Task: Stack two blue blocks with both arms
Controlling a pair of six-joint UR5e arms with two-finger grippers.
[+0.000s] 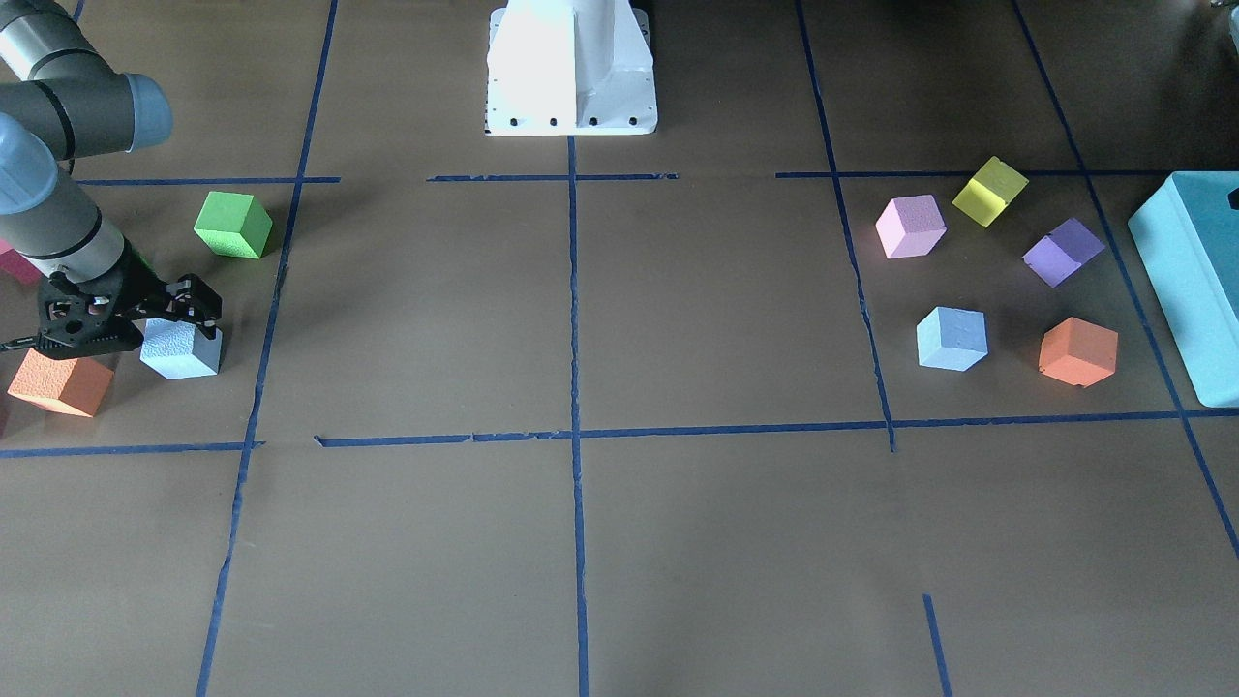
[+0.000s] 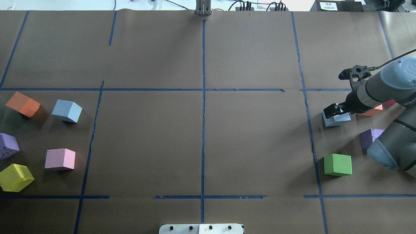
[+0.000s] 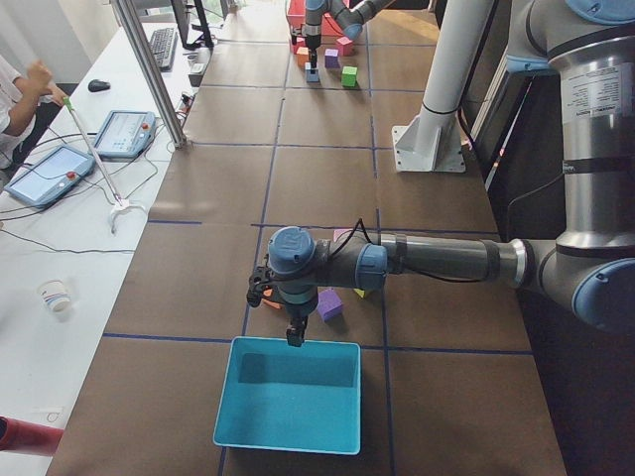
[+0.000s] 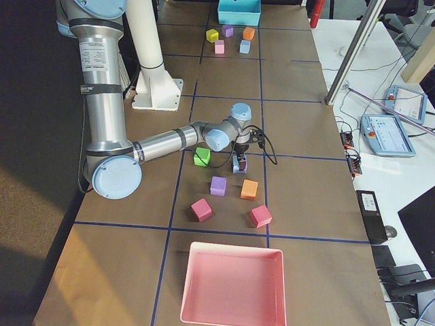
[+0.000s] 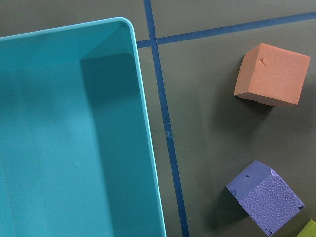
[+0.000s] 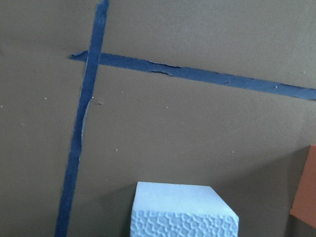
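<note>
One blue block (image 1: 181,348) rests on the table on the robot's right side; it also shows in the overhead view (image 2: 338,119) and the right wrist view (image 6: 183,211). My right gripper (image 1: 184,315) is down over it with fingers on either side, not yet shut on it. The other blue block (image 1: 952,339) lies free on the robot's left side, also seen in the overhead view (image 2: 67,110). My left gripper (image 3: 295,337) shows only in the exterior left view, hanging over the rim of the teal box (image 3: 288,397). I cannot tell whether it is open or shut.
A green cube (image 1: 233,225) and an orange cube (image 1: 61,382) lie close to the block under my right gripper. Pink (image 1: 910,226), yellow (image 1: 989,191), purple (image 1: 1063,252) and orange (image 1: 1077,351) cubes surround the free blue block. A pink tray (image 4: 234,285) and the white pedestal (image 1: 571,68) stand at the edges.
</note>
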